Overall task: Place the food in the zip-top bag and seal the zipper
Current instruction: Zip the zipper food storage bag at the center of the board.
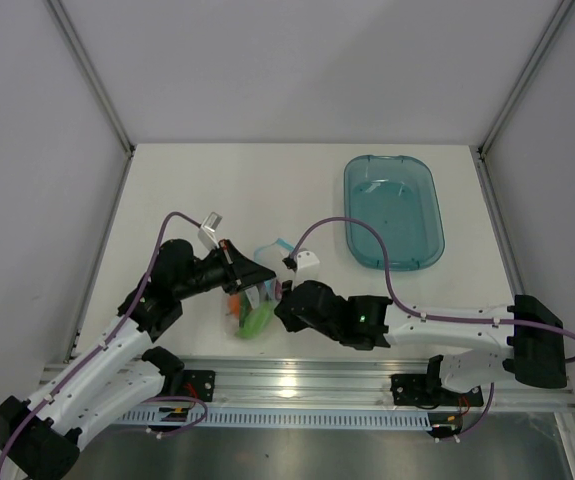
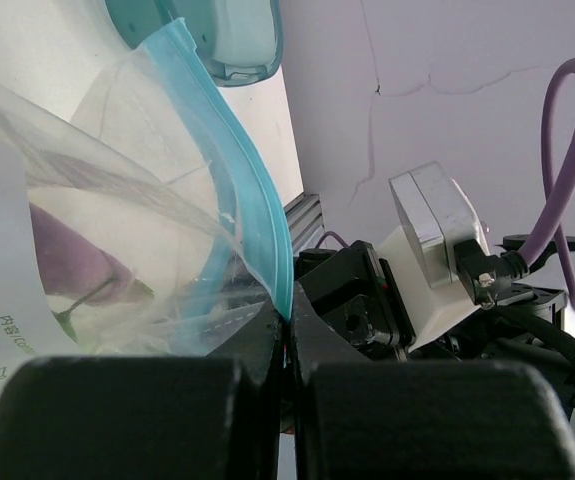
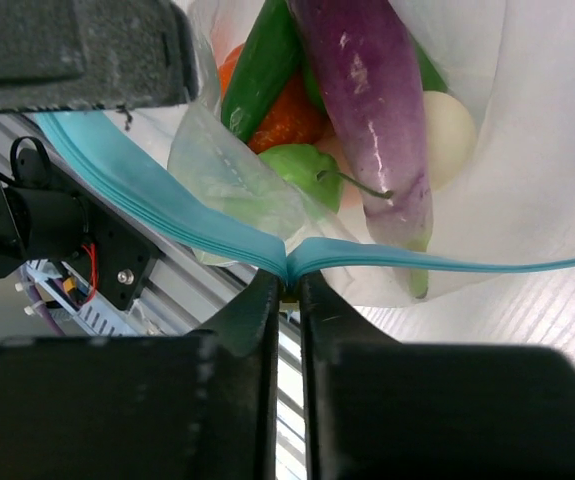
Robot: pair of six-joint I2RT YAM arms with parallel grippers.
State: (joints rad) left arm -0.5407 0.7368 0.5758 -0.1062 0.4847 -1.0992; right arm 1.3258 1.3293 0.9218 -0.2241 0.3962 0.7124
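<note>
Zip-top bag (image 1: 252,305), eggplant (image 3: 367,110) and other food inside, is held over the bench (image 1: 217,190) near edge | zipper (image 3: 167,215) is pinched by left fingers (image 2: 272,338) and right fingers (image 3: 267,305) | strip is stretched lengthwise between them

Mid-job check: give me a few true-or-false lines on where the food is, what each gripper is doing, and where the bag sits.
1. The eggplant is inside the zip-top bag. True.
2. The right gripper hangs open, clear of the bag. False: its fingers are shut on the zipper.
3. The left gripper pinches the zipper. True.
4. The bag lies in the blue tray. False: it is held between the two grippers near the arms, apart from the tray.
</note>
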